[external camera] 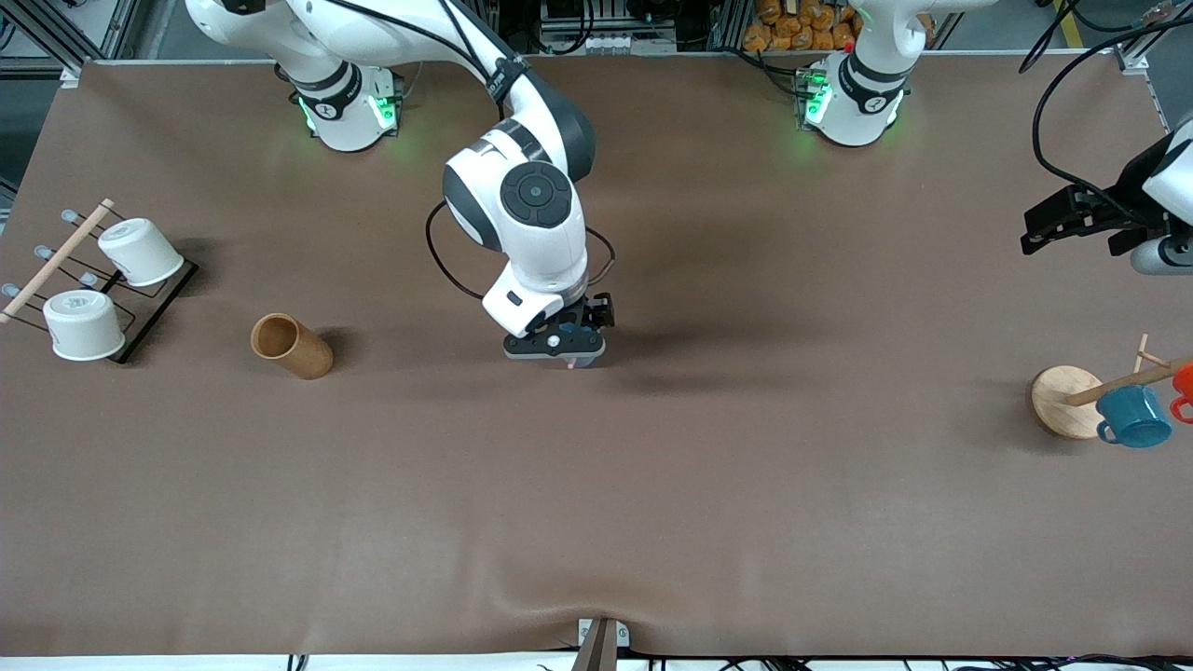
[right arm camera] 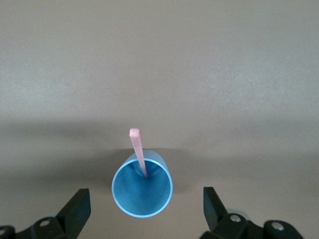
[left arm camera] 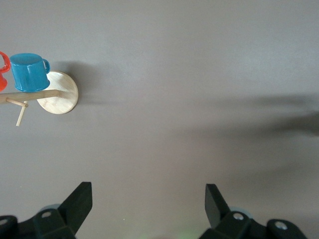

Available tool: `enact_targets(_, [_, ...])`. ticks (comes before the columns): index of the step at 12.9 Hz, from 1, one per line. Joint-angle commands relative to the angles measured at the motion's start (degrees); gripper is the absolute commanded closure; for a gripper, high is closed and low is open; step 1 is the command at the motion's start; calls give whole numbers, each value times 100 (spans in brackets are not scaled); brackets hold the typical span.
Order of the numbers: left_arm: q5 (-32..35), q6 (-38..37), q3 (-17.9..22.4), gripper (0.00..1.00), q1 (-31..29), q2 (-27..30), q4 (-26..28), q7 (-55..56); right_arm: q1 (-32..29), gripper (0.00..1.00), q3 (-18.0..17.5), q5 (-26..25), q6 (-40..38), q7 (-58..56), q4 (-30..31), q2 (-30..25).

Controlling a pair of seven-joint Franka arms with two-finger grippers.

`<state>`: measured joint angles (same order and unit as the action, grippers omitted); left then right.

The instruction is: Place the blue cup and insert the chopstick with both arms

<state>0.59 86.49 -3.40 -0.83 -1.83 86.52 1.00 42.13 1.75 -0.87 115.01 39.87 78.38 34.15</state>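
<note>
The blue cup (right arm camera: 142,191) stands upright on the brown table in the right wrist view, with the pinkish-red chopstick (right arm camera: 137,149) standing in it and leaning on its rim. My right gripper (right arm camera: 147,204) is open just above the cup, one finger on each side, touching neither. In the front view the right gripper (external camera: 569,349) is over the middle of the table and hides nearly all of the cup. My left gripper (external camera: 1030,233) waits up in the air over the left arm's end of the table, open and empty (left arm camera: 148,199).
A brown wooden cylinder (external camera: 291,346) stands upright toward the right arm's end. Nearby, two white cups (external camera: 140,252) and a long wooden rod (external camera: 56,261) sit on a black rack. A wooden mug stand (external camera: 1067,401) holds a teal mug (external camera: 1134,417) and an orange mug (external camera: 1184,382).
</note>
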Motion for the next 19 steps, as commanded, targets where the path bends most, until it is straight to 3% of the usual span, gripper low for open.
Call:
enact_targets(1, [3,26,-37,0,-23,42,23,-91,32,0,71,-62,-127,83,-68,-215])
enact_targets(4, [3,35,-37,0,-32,33,32,-91,-274,0,89,-62,-504,-354,-68,-654])
enact_targets(11, [3,35,-37,0,-23,33,58,-82,-1654,0,80,25,-1041,-1655,-59,-1384])
enact_targets(15, [29,52,-37,0,-32,16,58,-82,-2576,0,80,25,-1901,-3176,-42,-1849])
enact_targets(19, [29,61,-37,0,-32,7,58,-82,-3447,0,80,43,-2473,-3739,46,-2403])
